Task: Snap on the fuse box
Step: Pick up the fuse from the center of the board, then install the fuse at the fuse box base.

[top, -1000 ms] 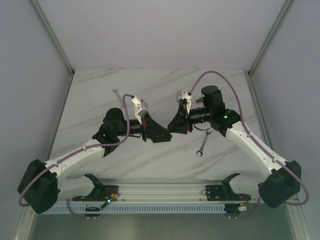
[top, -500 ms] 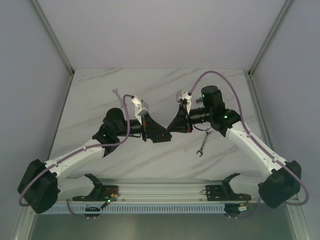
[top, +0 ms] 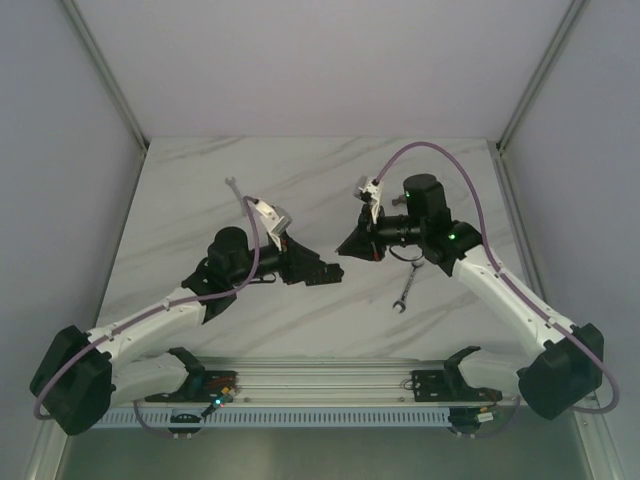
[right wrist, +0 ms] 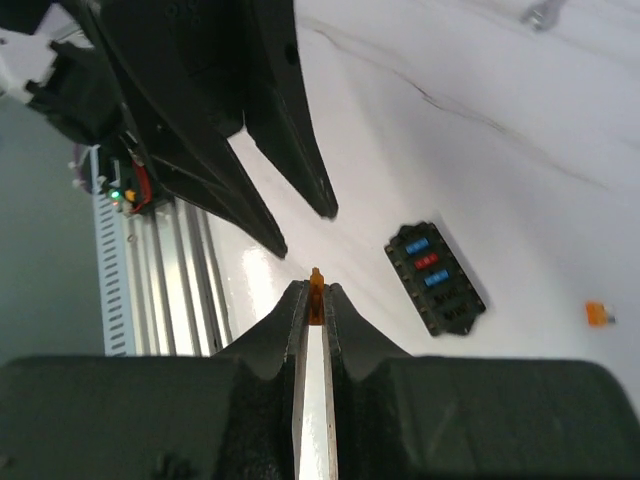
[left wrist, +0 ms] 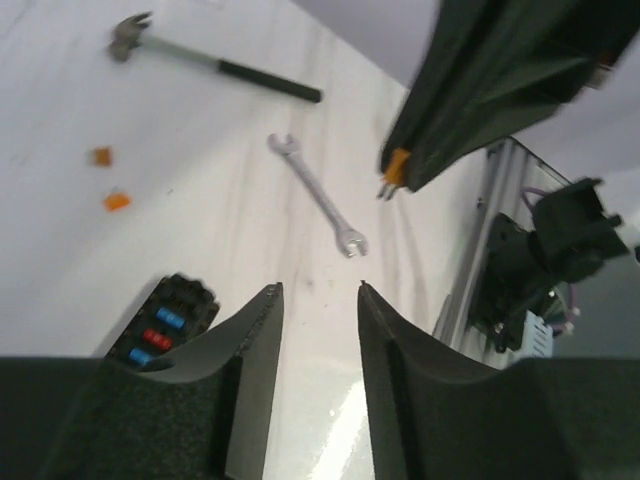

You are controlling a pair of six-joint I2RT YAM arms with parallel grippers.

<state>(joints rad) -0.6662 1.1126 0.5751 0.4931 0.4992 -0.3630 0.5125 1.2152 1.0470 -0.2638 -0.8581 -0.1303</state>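
Note:
The fuse box (right wrist: 436, 278) is a small black block with blue and red fuses, lying flat on the marble table. It also shows at the lower left of the left wrist view, fuse box (left wrist: 165, 325). In the top view the left gripper partly hides it. My right gripper (right wrist: 317, 290) is shut on a tiny orange fuse (right wrist: 317, 283), held above the table near the box. My left gripper (left wrist: 320, 290) is open with nothing between its fingers. In the top view the left gripper (top: 335, 275) and right gripper (top: 340, 250) nearly meet tip to tip.
A silver wrench (left wrist: 318, 195) and a black-handled hammer (left wrist: 215, 65) lie beyond the box. Loose orange pieces (left wrist: 117, 201) lie behind it, and another orange piece (right wrist: 598, 314) shows in the right wrist view. A wrench (top: 404, 290) lies under the right arm. The aluminium rail (top: 320, 380) runs along the near edge.
My left gripper has opened, and its arm has rolled and drawn back to the left. My right gripper has closed further.

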